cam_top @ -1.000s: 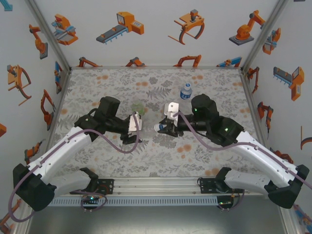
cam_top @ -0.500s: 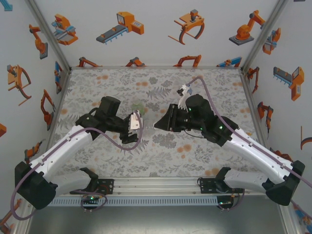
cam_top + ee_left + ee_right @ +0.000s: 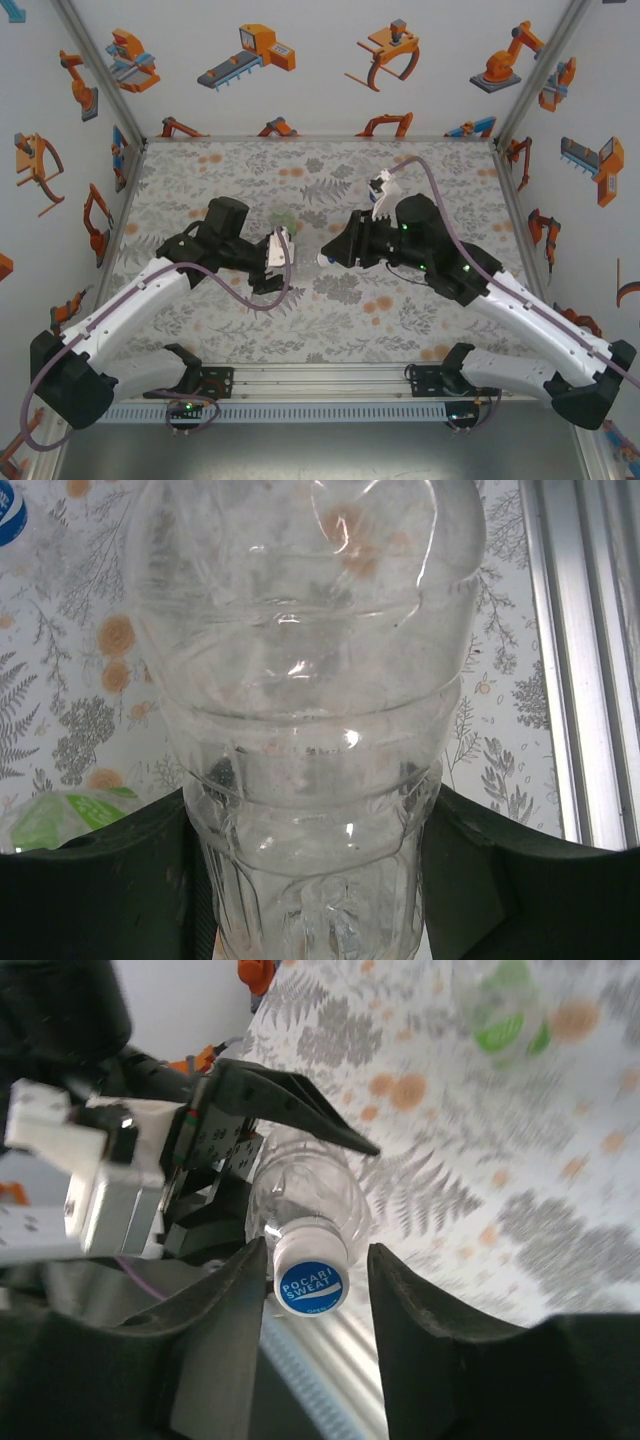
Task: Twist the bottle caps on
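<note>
My left gripper [image 3: 310, 900] is shut on the plain clear bottle [image 3: 300, 730], held lying level above the table with its neck toward the right arm. On the neck sits a white bottle cap [image 3: 310, 1275] with a blue printed top. The right gripper [image 3: 318, 1290] stands open round that cap: one finger [image 3: 215, 1340] is close against it, the other is apart. In the top view the cap [image 3: 322, 260] shows between the left gripper [image 3: 280, 262] and the right gripper [image 3: 332, 254]. A green-tinted bottle [image 3: 283, 218] stands on the table behind them.
The green-tinted bottle [image 3: 60, 820] also appears low left in the left wrist view, and blurred [image 3: 505, 1005] in the right wrist view. A blue-labelled bottle [image 3: 8, 510] peeks in at that view's top left corner. The metal rail [image 3: 320, 380] runs along the near table edge.
The right wrist has rolled round at the cap, its white camera swinging from the left side to the back. Its jaws have since parted from the cap. The left arm has held still.
</note>
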Controlling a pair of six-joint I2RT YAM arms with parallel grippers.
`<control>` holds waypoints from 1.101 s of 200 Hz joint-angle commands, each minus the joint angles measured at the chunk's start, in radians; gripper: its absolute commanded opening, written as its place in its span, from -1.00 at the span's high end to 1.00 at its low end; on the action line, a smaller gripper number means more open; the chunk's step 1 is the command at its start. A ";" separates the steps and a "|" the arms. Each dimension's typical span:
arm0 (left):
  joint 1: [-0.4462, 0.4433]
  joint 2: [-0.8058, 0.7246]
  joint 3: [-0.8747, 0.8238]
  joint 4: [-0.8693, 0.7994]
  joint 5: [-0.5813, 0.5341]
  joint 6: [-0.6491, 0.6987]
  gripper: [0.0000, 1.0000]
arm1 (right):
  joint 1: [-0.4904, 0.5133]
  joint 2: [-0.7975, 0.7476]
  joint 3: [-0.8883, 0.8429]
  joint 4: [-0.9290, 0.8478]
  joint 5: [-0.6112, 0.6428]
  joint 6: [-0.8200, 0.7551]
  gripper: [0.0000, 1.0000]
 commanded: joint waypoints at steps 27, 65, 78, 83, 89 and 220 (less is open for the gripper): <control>-0.004 -0.009 0.019 0.002 0.065 0.024 0.95 | 0.000 -0.056 0.012 -0.009 -0.226 -0.769 -0.06; -0.004 -0.015 0.011 0.002 0.103 0.045 0.95 | 0.000 -0.008 0.074 -0.163 -0.391 -1.099 -0.08; -0.004 -0.018 0.008 0.002 0.118 0.053 0.95 | 0.001 0.004 0.084 -0.167 -0.400 -1.124 -0.08; -0.004 -0.020 0.007 0.001 0.122 0.054 0.95 | 0.000 0.010 0.088 -0.169 -0.406 -1.132 -0.08; -0.004 -0.021 0.008 -0.001 0.126 0.057 0.95 | 0.000 0.015 0.093 -0.169 -0.415 -1.137 -0.08; -0.004 -0.015 0.018 -0.019 0.124 0.063 0.95 | 0.001 0.032 0.059 -0.081 -0.460 -1.053 0.72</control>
